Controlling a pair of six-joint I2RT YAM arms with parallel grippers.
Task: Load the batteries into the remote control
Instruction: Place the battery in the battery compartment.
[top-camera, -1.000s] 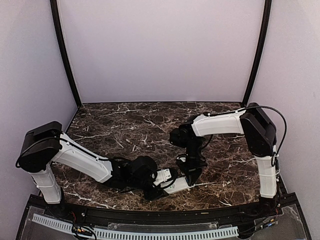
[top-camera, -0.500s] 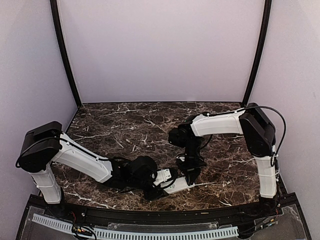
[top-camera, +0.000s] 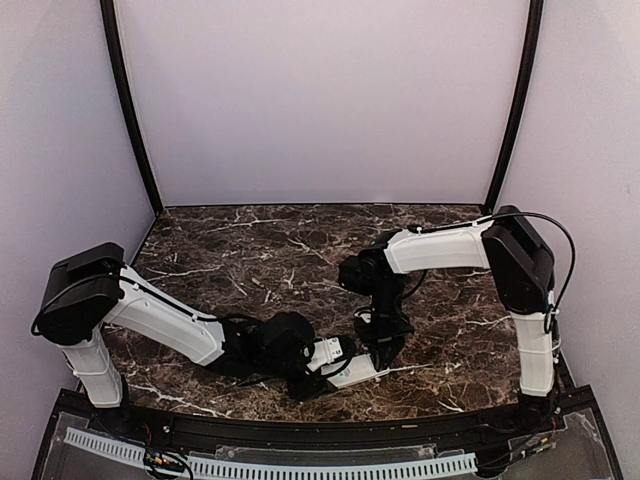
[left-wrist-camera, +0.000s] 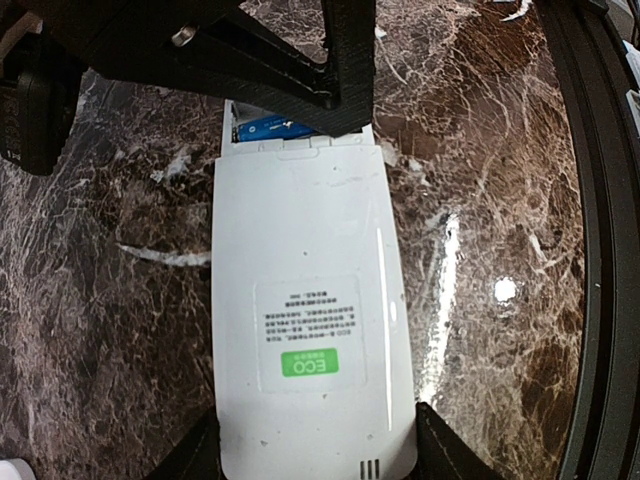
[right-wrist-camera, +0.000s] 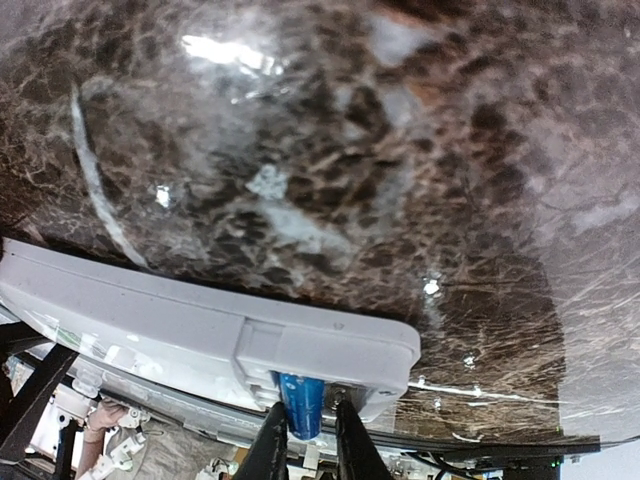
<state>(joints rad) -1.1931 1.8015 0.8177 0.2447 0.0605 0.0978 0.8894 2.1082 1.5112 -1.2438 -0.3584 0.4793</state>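
The remote control (top-camera: 352, 370) is seen at the near middle of the marble table (top-camera: 250, 250), close to the near edge, with both arms gathered over it. In the left wrist view it is shown back side up (left-wrist-camera: 310, 300), a printed label (left-wrist-camera: 308, 335) with a green patch facing the camera. It is clamped by the left gripper (top-camera: 322, 358) at its near end, one dark finger (left-wrist-camera: 195, 455) pressed against each long side. Whether the handset is resting on the marble or lifted off it cannot be told. At the far end an open compartment (left-wrist-camera: 232, 128) is exposed, and the blue battery (left-wrist-camera: 268, 126) is seen inside it, lying across the width of the handset. The right gripper (top-camera: 383, 350) is brought down over that end from the far side, its black body (left-wrist-camera: 300, 60) filling the top of the left wrist view. From the right wrist camera the remote (right-wrist-camera: 200, 335) is seen edge on, and the battery (right-wrist-camera: 300, 400) lies between the two fingers (right-wrist-camera: 272, 440), end poking into the opening. Only one cell is made out.
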